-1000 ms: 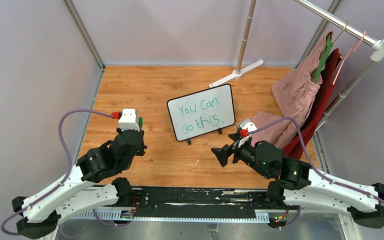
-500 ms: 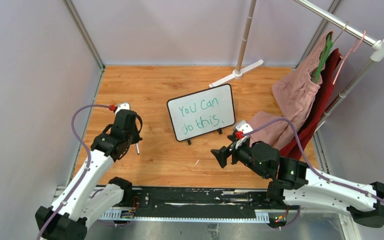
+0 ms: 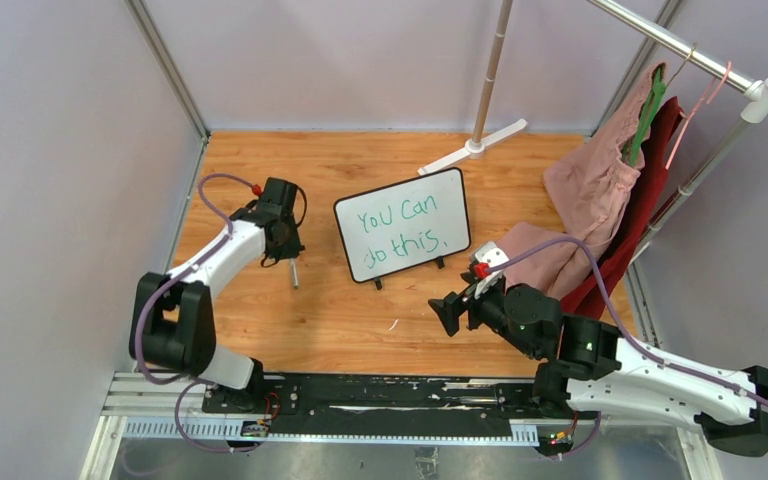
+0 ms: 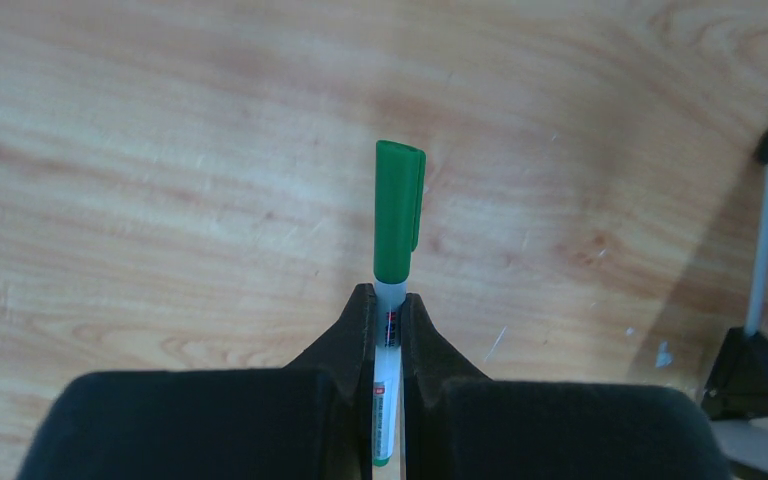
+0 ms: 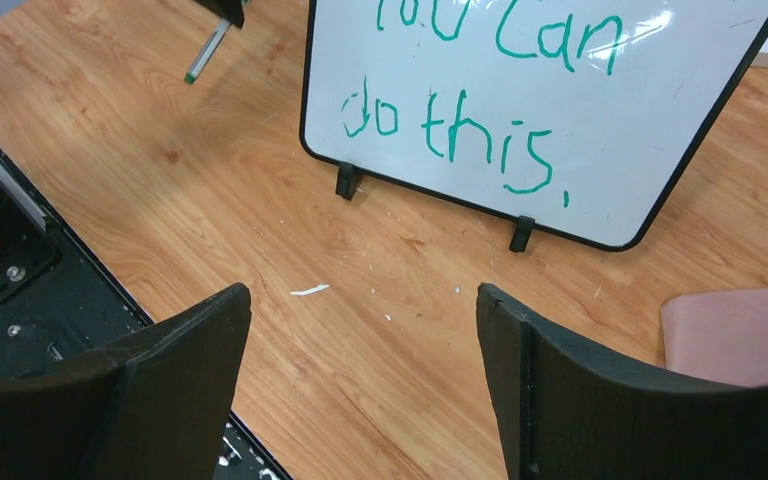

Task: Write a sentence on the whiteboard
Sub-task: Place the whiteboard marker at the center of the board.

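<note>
The left gripper [image 4: 388, 302], clamped on a capped green marker [image 4: 398, 210], sits just left of the small black-rimmed whiteboard [image 3: 400, 260] at frame centre; the right gripper [image 5: 360, 300] gapes empty at its lower right.

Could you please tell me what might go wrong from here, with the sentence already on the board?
1. The left gripper pinches the capped marker by its barrel, close beside the whiteboard. A sideways swing could knock the board, which stands only on small feet.
2. The right gripper is open and faces the board's lower edge. Moving forward might push the board or smear the sentence.
</note>
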Controlling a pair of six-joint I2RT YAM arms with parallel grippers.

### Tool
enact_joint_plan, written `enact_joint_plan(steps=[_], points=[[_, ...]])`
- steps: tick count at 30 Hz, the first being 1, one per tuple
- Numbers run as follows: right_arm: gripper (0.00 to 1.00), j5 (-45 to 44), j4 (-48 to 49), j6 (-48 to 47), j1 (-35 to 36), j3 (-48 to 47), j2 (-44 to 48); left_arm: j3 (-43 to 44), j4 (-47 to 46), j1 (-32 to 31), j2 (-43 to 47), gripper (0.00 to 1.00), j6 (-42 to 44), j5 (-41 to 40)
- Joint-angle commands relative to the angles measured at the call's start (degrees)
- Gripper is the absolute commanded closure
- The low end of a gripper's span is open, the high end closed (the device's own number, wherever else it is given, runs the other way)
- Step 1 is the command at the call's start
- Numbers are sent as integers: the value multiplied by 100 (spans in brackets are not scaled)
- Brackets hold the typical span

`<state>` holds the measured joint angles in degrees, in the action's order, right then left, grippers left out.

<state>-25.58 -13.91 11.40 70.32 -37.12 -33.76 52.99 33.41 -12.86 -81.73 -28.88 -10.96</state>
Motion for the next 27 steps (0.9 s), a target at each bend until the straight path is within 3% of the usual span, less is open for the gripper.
enact_joint_plan(steps=[1, 13, 27], points=[[15, -102, -290, 142, -55, -319, -83, 756, -11, 36, -591, 100, 407, 53], [15, -224, -584, 236, -56, -485, -280, 1102, -72, 259, -1615, 100, 893, 221], [15, -461, -494, 237, -57, -563, -522, 624, -509, 267, -1759, 100, 765, 150]])
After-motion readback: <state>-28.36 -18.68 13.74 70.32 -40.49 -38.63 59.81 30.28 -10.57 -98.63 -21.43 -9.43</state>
